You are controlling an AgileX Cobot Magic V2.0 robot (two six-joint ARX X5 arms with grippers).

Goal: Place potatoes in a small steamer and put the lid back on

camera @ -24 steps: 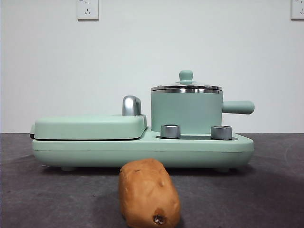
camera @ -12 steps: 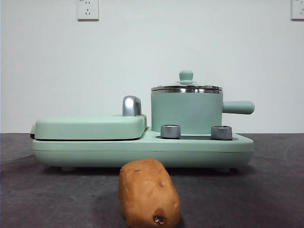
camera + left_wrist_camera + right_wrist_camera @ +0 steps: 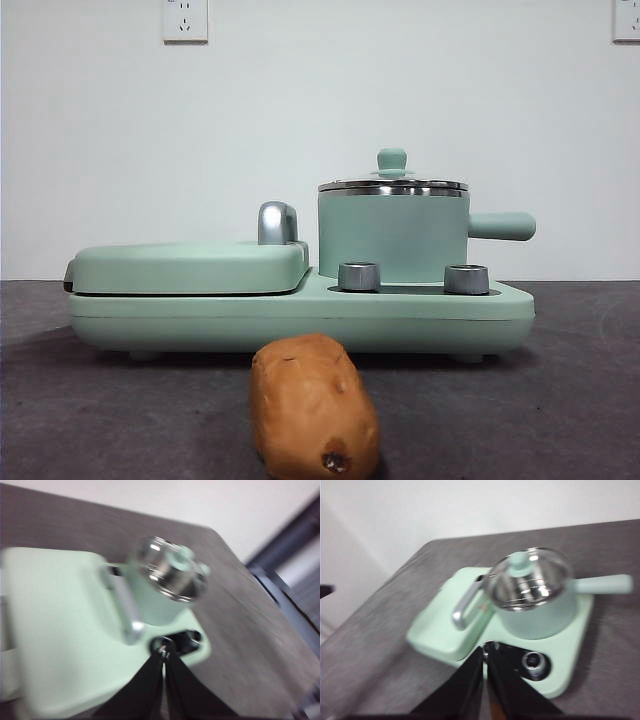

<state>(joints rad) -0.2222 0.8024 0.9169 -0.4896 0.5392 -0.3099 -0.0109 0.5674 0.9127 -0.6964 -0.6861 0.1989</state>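
The orange-brown potato (image 3: 313, 408) lies on the dark table in front of the appliance, its dark spot toward the camera. The mint-green steamer pot (image 3: 393, 235) stands on the right of the green base, its side handle pointing right. The glass lid (image 3: 392, 183) with its green knob sits on the pot. The pot (image 3: 535, 610) and lid (image 3: 530, 575) also show in the right wrist view, and the pot (image 3: 160, 595) blurred in the left wrist view. My left gripper (image 3: 163, 652) is shut and empty, high above the appliance. My right gripper (image 3: 484, 652) is shut and empty, also high above it.
The flat green hinged griddle (image 3: 190, 267) with a chrome handle (image 3: 277, 222) takes the left of the base (image 3: 300, 318). Two steel dials (image 3: 359, 276) sit at the front right. Neither arm shows in the front view. Wall sockets (image 3: 185, 20) are behind.
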